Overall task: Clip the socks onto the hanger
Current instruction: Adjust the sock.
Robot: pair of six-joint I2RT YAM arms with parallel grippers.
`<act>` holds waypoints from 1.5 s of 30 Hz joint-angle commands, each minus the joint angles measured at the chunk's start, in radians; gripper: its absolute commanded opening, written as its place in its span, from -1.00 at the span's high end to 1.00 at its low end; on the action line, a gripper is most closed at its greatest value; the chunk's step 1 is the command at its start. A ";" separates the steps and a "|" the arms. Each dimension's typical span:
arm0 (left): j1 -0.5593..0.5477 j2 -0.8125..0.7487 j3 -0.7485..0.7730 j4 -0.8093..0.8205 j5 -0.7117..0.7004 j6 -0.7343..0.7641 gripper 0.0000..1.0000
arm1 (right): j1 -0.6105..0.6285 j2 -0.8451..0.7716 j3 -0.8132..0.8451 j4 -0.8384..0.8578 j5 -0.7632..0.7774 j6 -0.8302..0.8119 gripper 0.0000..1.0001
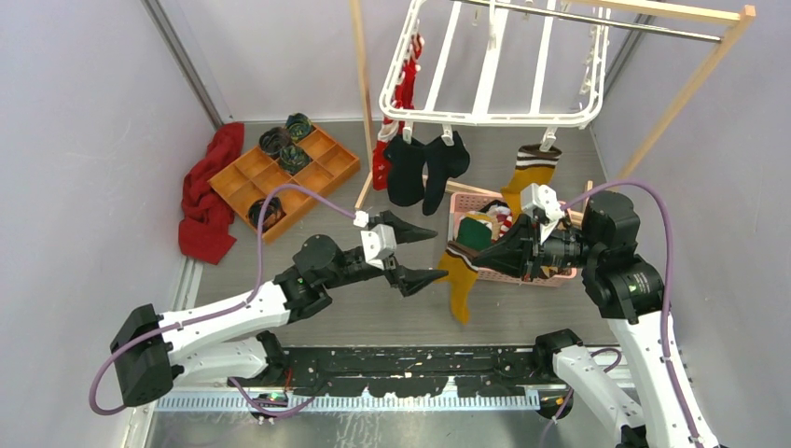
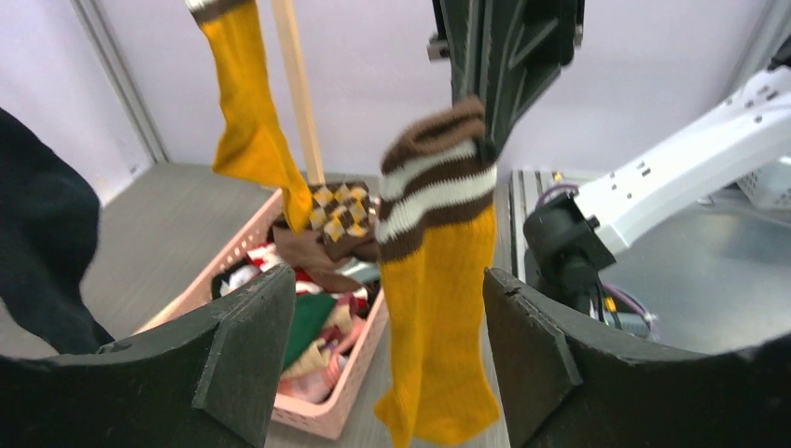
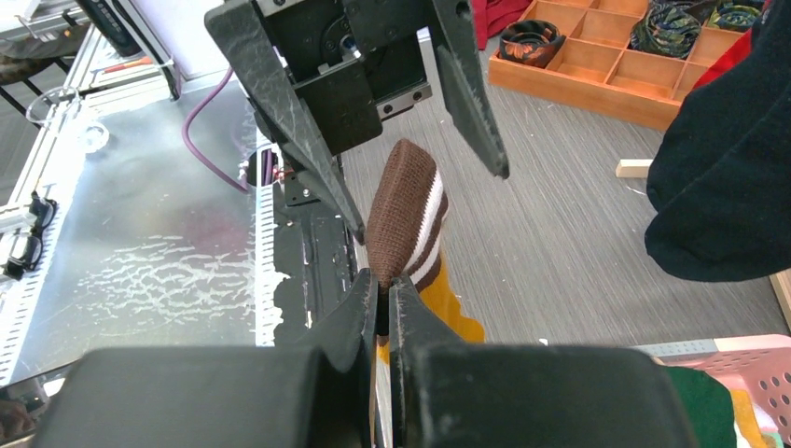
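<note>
Grey wood-grain tabletop (image 1: 373, 317) and pale walls surround the work. At the far side hangs the large white plastic frame hanger (image 1: 522, 119), with two black socks (image 1: 408, 173) and one mustard-yellow sock (image 1: 522, 187) already clipped along its near bar.

Your right gripper (image 3: 382, 285) is clenched on the brown-and-cream striped cuff of a second mustard-yellow sock (image 2: 437, 271). That sock dangles in the air by the near left corner of the pink plastic basket (image 2: 322, 411), well short of the hanger. Your left gripper (image 1: 427, 254) is spread wide, one finger on each side of the sock, gripping nothing.

Watch the pinch. It takes only the cuff's edge, so a tug from the left arm could pull the fabric free. Close the left jaws too high and they may strike the right fingers. Close them too low and the cuff will likely sag away from a clip.
</note>
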 commanded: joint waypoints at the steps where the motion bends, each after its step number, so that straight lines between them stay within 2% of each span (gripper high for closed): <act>1: -0.003 0.025 -0.007 0.256 -0.053 -0.033 -0.46 | -0.003 -0.011 -0.006 0.049 -0.031 0.014 0.97; 11: -0.003 0.164 -0.007 0.524 -0.018 -0.151 -0.20 | -0.004 -0.014 -0.021 0.082 -0.044 0.041 0.97; 17: -0.002 0.201 0.012 0.570 0.011 -0.187 0.04 | -0.004 -0.018 -0.024 0.086 -0.044 0.044 0.97; 23: 0.001 0.218 0.023 0.608 0.073 -0.232 0.16 | -0.005 -0.016 -0.023 0.088 -0.035 0.045 0.97; 25: 0.005 0.224 0.027 0.619 0.109 -0.248 0.45 | -0.006 -0.014 -0.021 0.091 -0.032 0.045 0.96; 28: 0.012 0.228 0.033 0.628 0.147 -0.279 0.78 | -0.011 -0.011 -0.018 0.094 -0.024 0.047 0.94; 34: 0.022 0.236 0.033 0.688 0.167 -0.340 1.00 | -0.015 -0.011 -0.017 0.100 -0.005 0.057 0.89; 36: 0.029 0.242 0.031 0.702 0.165 -0.370 0.99 | -0.018 -0.013 -0.014 0.100 0.018 0.059 0.64; 37: 0.033 0.242 0.030 0.699 0.159 -0.386 1.00 | -0.020 -0.017 -0.011 0.101 0.033 0.058 0.41; 39: 0.041 0.236 0.021 0.681 0.131 -0.415 0.99 | -0.022 -0.026 -0.002 0.105 0.060 0.046 -0.33; 40: 0.045 0.228 0.018 0.659 0.113 -0.433 0.99 | -0.022 -0.030 0.005 0.097 0.071 0.027 -0.62; 42: 0.047 0.209 0.019 0.596 0.084 -0.455 0.99 | -0.022 -0.034 0.023 0.057 0.079 -0.037 -0.86; 45: 0.048 0.183 0.038 0.485 0.042 -0.482 0.99 | -0.021 -0.037 0.030 0.045 0.063 -0.102 -0.91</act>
